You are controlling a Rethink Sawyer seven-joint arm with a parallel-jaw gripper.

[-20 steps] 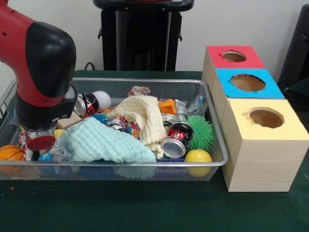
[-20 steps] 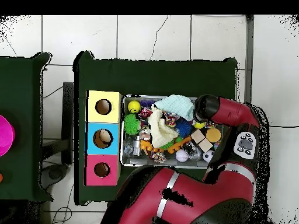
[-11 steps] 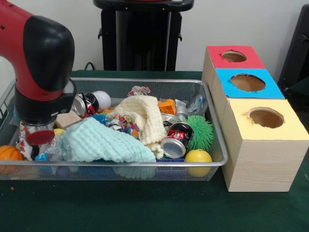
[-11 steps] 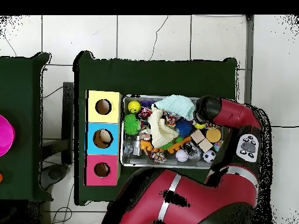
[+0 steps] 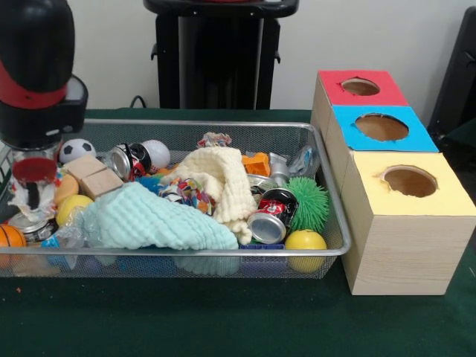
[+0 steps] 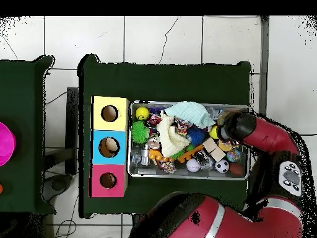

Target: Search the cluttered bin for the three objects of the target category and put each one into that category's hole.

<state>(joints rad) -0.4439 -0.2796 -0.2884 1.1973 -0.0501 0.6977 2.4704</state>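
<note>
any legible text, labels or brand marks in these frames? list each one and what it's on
None can be read.
Red and black can in the wire bin: printing on its side, too blurred to read.
Can at the bin's far side: red and black print, unreadable.
Three coloured boxes: no writing shows.

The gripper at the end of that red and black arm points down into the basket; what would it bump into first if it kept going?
Probably the crushed can directly under the gripper; depth is hard to judge.

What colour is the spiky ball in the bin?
Green. The spiky ball shows best in the front view, beside a crushed can.
</note>
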